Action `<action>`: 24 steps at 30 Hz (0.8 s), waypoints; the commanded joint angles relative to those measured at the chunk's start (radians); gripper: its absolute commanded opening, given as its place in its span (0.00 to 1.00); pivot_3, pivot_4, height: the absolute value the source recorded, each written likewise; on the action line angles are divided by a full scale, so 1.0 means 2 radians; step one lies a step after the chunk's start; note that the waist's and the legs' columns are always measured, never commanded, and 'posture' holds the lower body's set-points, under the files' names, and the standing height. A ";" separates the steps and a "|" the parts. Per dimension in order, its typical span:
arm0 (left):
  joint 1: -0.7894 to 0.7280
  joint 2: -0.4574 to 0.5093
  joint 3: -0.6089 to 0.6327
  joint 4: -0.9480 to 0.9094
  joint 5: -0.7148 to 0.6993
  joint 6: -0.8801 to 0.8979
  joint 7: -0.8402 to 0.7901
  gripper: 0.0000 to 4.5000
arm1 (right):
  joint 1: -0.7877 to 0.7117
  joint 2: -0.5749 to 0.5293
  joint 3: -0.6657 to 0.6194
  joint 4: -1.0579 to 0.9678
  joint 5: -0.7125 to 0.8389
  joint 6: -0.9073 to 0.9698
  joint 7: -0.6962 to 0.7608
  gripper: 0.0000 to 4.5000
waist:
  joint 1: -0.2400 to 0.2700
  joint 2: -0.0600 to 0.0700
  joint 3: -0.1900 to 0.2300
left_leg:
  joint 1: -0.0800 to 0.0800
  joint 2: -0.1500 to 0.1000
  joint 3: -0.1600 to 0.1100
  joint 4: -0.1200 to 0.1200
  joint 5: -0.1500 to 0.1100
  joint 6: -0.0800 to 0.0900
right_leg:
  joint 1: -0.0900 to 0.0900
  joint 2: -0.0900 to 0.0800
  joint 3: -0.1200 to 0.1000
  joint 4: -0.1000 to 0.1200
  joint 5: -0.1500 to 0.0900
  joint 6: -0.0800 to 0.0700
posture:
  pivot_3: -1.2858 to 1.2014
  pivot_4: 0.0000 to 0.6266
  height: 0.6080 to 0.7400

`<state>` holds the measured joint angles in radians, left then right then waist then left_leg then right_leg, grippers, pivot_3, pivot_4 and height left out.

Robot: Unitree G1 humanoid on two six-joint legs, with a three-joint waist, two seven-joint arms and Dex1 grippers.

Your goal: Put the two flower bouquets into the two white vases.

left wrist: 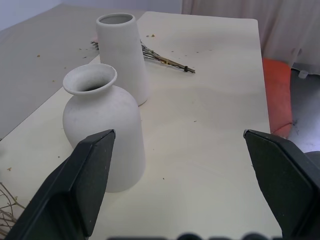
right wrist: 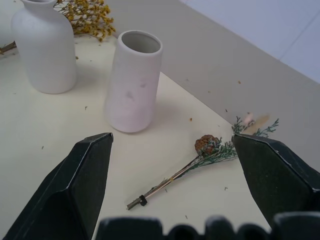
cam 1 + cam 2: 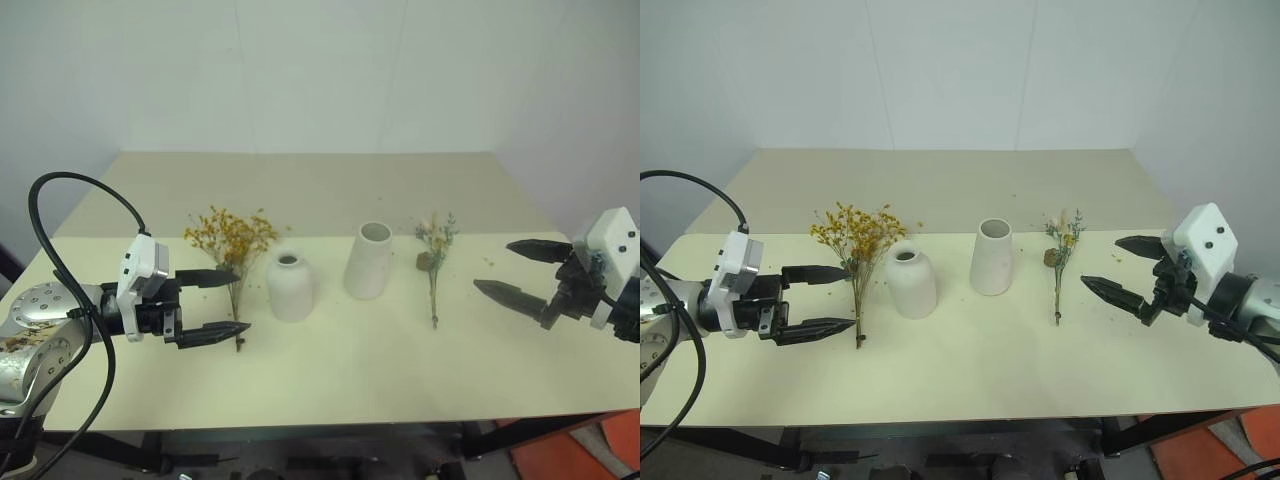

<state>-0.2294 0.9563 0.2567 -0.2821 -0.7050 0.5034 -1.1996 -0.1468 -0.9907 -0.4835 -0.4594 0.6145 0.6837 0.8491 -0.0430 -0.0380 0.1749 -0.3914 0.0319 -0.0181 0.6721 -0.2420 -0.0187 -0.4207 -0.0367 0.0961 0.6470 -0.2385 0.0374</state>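
Note:
The bushy yellow-orange bouquet (image 3: 232,243) lies flat on the cream table (image 3: 330,370), left of the short round-shouldered white vase (image 3: 290,285). The taller tapered white vase (image 3: 368,260) stands upright right of it. Further right lies the thin sprig bouquet (image 3: 434,262) with a pinecone, also flat. My left gripper (image 3: 222,302) hovers open over the bushy bouquet's stem end, its fingers pointing across it. My right gripper (image 3: 512,270) is open, just right of the sprig and apart from it. Both vases are empty.
Small dried crumbs are scattered on the table around the vases. A white wall stands behind the table's far edge. An orange-red object (image 3: 585,453) sits on the floor past the table's front right corner.

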 commanded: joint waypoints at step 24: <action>-0.272 -0.062 -0.120 0.073 0.031 0.041 0.018 1.00 | -0.238 0.077 0.166 0.110 -0.015 0.278 -0.203 0.99 | -0.001 0.000 0.000 | -0.001 0.000 -0.001 0.001 0.000 0.000 | -0.001 0.000 0.000 0.000 0.002 -0.003 | 0.52 0.24 1.00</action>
<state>-0.7333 0.8373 0.0366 -0.1551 -0.6678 0.5853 -1.1582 -0.5914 -0.8450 -0.1627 -0.2591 0.6049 1.1915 0.4786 -0.0457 -0.0381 0.1749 -0.3938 0.0312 -0.0193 0.6733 -0.2423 -0.0182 -0.4223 -0.0364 0.0957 0.6472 -0.2344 0.0312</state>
